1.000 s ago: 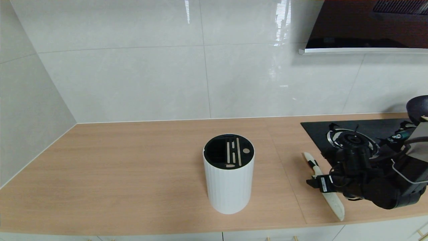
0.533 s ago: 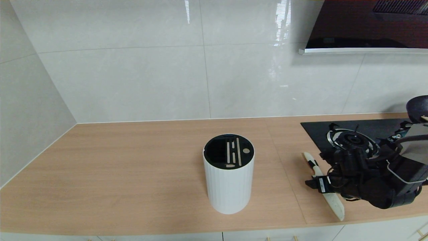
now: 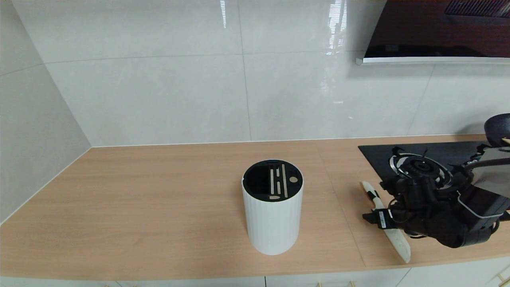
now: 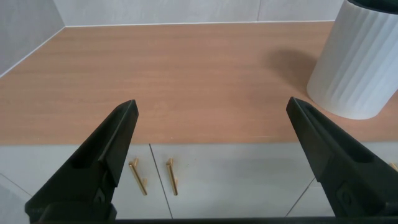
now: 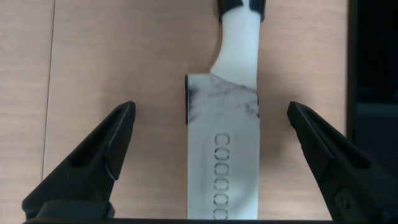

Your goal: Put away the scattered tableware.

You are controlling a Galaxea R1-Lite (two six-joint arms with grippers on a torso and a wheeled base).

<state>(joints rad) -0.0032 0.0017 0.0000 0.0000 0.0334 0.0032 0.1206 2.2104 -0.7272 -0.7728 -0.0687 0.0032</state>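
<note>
The right gripper [image 5: 210,107] hangs released above the knife [image 3: 398,242] at the lower right of the frame, its jaws spread on either side of the blade and touching nothing. Over the last second it has edged slightly leftward and lined up over the blade, so a grasp looks close. The knife lies flat on the wood-grain desk [image 3: 159,207], its blade pale and marbled, with a black band at the handle. The ribbed white holder [image 3: 273,217], a cylinder with a slotted black top, stands at centre, well apart. The left gripper [image 4: 211,112] is released too.
</note>
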